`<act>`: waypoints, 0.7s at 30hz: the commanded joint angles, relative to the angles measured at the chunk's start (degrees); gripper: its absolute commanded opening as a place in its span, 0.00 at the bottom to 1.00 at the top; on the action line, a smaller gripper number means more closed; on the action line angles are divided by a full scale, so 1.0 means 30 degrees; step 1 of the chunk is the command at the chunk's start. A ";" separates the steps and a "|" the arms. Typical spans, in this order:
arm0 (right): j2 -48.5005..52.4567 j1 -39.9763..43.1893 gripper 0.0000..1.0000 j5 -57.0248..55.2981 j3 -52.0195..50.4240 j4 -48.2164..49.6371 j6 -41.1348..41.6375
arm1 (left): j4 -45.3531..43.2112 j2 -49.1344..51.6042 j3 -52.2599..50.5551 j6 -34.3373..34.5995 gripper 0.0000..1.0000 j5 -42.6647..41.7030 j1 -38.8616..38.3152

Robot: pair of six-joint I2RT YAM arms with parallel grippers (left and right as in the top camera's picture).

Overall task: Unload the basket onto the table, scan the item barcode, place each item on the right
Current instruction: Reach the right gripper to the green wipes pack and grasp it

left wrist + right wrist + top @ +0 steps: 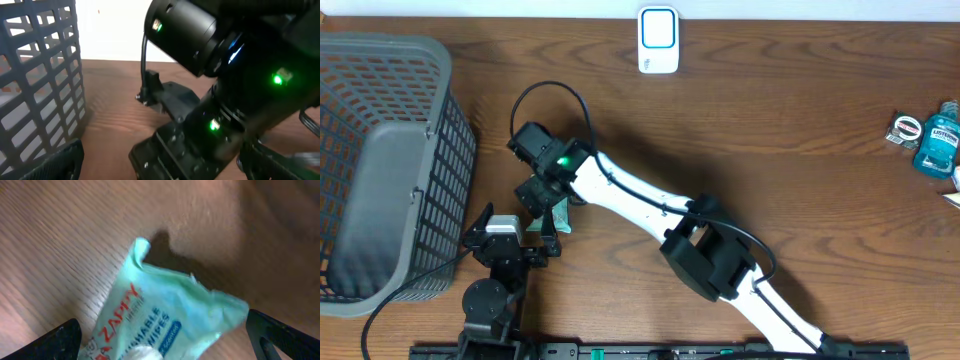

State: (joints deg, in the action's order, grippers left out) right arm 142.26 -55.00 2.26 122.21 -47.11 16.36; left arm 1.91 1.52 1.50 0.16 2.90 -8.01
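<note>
While the wipes pack point(165, 315) lies on the worktop point(770, 120) near the basket point(380, 160), the right tool point(165, 340) straddles it, released, seemingly to lift it toward the scanner point(658, 40); left tool point(510, 235) idles released.

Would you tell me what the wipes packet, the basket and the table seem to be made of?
Wipes packet: thin soft plastic film, slightly glossy; it is crinkled, with a crimped end seam.
Basket: probably moulded plastic, matt grey; its walls are a uniform open grid.
Table: wood or wood-look laminate, brown; grain lines run across it.
</note>
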 commanded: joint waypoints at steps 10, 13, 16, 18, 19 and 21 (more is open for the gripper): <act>0.1311 -0.0153 0.94 -0.5260 -0.0044 -0.5107 0.1617 | 0.0641 -0.0036 -0.0415 -0.0051 0.98 0.0168 0.0073; 0.1188 0.0605 0.95 -0.5297 -0.0036 -0.6193 0.1610 | 0.0641 -0.0036 -0.0415 -0.0051 0.98 0.0168 0.0073; 0.1049 0.1705 0.91 -0.5217 -0.0036 -0.7410 0.1617 | 0.0641 -0.0036 -0.0415 -0.0051 0.98 0.0175 0.0073; 0.1042 0.2404 0.88 -0.5217 -0.0036 -0.8014 0.1610 | 0.0641 -0.0036 -0.0415 -0.0051 0.98 0.0168 0.0073; 0.1027 0.2739 0.86 -0.5217 -0.0036 -0.8233 0.1610 | 0.0641 -0.0036 -0.0415 -0.0051 0.98 0.0175 0.0073; 0.1027 0.3475 0.83 -0.5107 -0.0036 -0.8677 0.1625 | 0.0641 -0.0036 -0.0415 -0.0051 0.98 0.0168 0.0073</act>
State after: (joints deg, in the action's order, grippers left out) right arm 142.96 -48.31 -9.08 123.81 -71.90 20.64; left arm 1.89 1.52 1.50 0.16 2.90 -8.01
